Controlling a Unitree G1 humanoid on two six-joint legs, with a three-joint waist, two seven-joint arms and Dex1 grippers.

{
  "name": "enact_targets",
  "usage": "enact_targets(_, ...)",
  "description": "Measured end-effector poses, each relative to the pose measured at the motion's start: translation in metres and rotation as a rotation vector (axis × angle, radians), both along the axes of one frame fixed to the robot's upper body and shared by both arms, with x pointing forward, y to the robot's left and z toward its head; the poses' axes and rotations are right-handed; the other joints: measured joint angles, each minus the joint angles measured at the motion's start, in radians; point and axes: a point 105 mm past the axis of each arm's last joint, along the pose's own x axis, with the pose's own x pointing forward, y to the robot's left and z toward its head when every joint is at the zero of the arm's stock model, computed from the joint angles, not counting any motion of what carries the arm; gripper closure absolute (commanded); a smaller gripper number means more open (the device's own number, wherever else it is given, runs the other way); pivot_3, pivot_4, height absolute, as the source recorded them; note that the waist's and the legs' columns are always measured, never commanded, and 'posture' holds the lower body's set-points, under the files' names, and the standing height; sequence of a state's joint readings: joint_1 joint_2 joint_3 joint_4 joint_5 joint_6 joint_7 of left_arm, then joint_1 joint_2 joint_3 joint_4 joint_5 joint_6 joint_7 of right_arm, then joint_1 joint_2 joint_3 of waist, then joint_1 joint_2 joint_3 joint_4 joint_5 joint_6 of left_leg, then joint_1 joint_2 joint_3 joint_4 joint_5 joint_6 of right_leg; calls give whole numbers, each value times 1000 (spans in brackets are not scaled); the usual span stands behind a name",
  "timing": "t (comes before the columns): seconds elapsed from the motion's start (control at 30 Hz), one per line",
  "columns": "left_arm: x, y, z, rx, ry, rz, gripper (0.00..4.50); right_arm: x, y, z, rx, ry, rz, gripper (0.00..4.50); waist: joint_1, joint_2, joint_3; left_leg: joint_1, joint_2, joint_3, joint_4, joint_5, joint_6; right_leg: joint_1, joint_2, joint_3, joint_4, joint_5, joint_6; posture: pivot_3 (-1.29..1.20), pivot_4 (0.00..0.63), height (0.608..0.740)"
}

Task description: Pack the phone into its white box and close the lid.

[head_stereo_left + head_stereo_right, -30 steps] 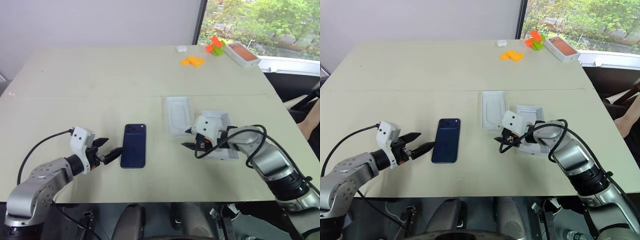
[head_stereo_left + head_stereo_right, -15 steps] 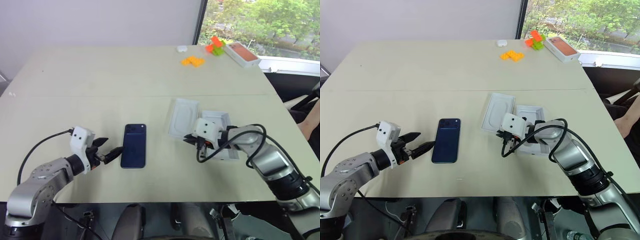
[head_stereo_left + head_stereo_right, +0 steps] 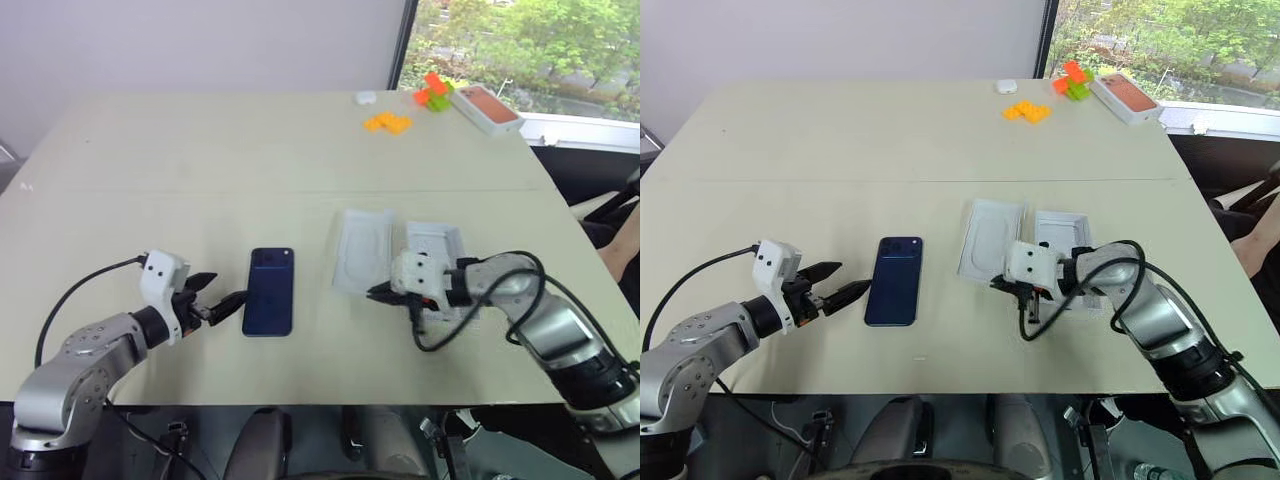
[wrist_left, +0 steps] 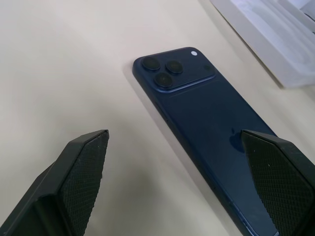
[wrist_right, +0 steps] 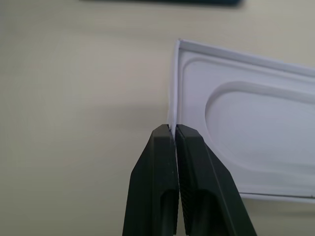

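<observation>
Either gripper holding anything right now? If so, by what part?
The right gripper pinches the thin white card with an oval recess by the raised rim at one corner. The left gripper stands open, empty, beside the flat dark navy-blue phone.

The flat dark navy phone [image 4: 206, 115] has a smooth, faintly glossy back. The thin white moulded card [image 5: 251, 137] looks matt, the beige table [image 3: 200, 150] smooth and dull.

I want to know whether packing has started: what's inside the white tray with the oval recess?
Nothing: the tray shows a bare oval recess. The right gripper pinches its rim; the phone lies apart on the table.
</observation>
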State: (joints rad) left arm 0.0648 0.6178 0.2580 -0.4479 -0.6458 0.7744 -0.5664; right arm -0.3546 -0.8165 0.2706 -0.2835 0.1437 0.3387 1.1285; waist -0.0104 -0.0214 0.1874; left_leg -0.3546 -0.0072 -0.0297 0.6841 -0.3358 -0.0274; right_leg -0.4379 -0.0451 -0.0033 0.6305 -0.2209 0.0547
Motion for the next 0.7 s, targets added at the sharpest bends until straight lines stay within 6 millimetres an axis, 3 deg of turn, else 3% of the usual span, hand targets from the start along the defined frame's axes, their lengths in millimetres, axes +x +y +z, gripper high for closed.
enact_targets(0.33,0,0,0,-3,-2,1,0,-11,-1,-2,-13,1,91,4319,-1,0,0,3,1,0,0,0,0,2,1,0,1,0,0,0,150,740)
enact_targets(0.43,0,0,0,-6,-1,4,0,-13,-1,-1,1,35,85,3561,0,0,0,2,0,0,0,0,0,2,0,0,0,0,0,0,150,740)
enact_targets(0.57,1,8,6,-20,-16,38,0,-7,17,22,149,24,24,1642,-4,0,0,2,1,0,0,0,0,1,0,0,1,0,0,0,150,740)
enact_targets(0.67,1,16,9,-34,-16,74,0,-7,33,37,227,26,2,1642,-1,0,0,2,1,-1,0,0,0,2,1,-1,1,0,0,0,150,740)
enact_targets(0.7,0,19,8,-38,-10,85,0,-8,37,39,242,34,-2,2206,0,0,0,2,1,-1,0,0,0,2,1,-1,1,0,0,0,150,740)
